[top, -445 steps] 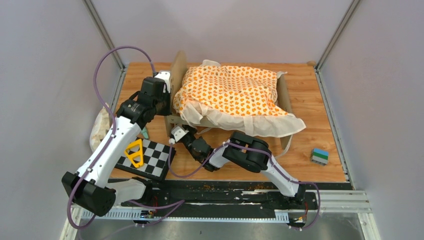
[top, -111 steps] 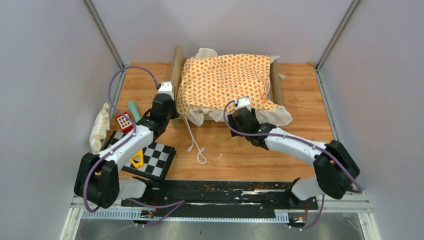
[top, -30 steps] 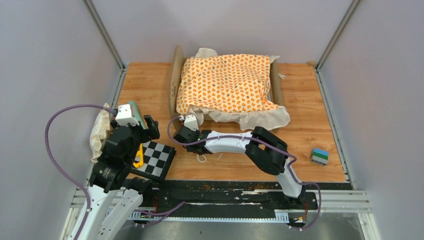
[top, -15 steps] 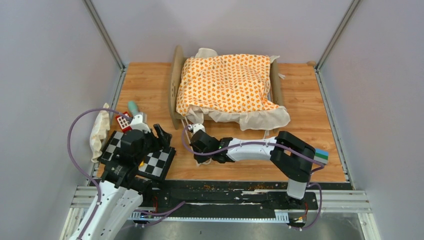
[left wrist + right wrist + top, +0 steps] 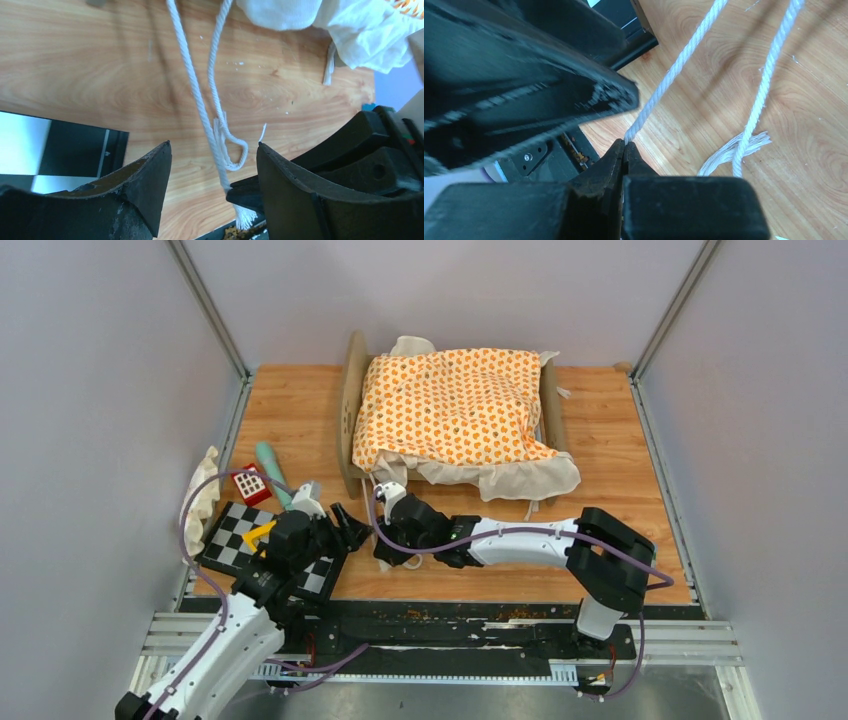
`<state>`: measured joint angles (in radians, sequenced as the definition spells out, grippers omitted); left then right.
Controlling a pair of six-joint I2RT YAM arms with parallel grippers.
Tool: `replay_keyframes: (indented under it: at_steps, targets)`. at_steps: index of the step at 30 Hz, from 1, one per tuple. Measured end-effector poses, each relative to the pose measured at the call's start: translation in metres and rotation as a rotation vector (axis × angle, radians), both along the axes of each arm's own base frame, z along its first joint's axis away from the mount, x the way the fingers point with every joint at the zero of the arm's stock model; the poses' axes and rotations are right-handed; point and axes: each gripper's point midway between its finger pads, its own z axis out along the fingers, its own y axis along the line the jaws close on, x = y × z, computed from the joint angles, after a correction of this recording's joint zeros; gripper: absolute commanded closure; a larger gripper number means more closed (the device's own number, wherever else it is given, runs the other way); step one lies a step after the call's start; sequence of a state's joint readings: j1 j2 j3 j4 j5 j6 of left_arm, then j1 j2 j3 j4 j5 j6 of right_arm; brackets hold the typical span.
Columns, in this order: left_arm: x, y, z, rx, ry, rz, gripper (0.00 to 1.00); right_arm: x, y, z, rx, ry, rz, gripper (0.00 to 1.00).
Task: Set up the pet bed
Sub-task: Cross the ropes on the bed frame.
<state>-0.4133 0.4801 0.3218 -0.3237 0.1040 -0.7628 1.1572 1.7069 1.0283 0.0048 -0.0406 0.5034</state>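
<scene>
Cord [image 5: 674, 70] clamped in right tool [image 5: 625, 145]; left tool [image 5: 214, 150], jaws apart, has swung in beside it.

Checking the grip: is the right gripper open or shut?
Shut. The right gripper has its fingertips together, pinching one white cord, which runs straight away from them.

The tabletop [image 5: 75, 75] was smooth grained wood, the cord [image 5: 196, 97] twisted white fibre, frayed, the cushion [image 5: 455, 405] soft printed cloth, the left gripper [image 5: 212, 150] scuffed matt black plastic
</scene>
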Motion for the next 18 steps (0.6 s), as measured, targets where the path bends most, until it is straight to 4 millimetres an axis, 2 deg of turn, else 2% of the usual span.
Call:
replay_keyframes:
  at_steps: [6, 13, 18]
  targets:
    - [-0.008, -0.022, -0.023, -0.063, 0.063, -0.049, 0.33, -0.001, 0.003, 0.003, 0.018, 0.0, 0.012, 1.0]
    - [-0.007, -0.031, -0.029, -0.114, 0.072, -0.045, 0.42, -0.005, -0.006, -0.005, 0.006, 0.006, 0.011, 1.0]
    - [-0.008, -0.04, -0.035, -0.132, 0.094, -0.064, 0.4, -0.005, -0.007, -0.005, 0.011, 0.003, 0.011, 1.0]
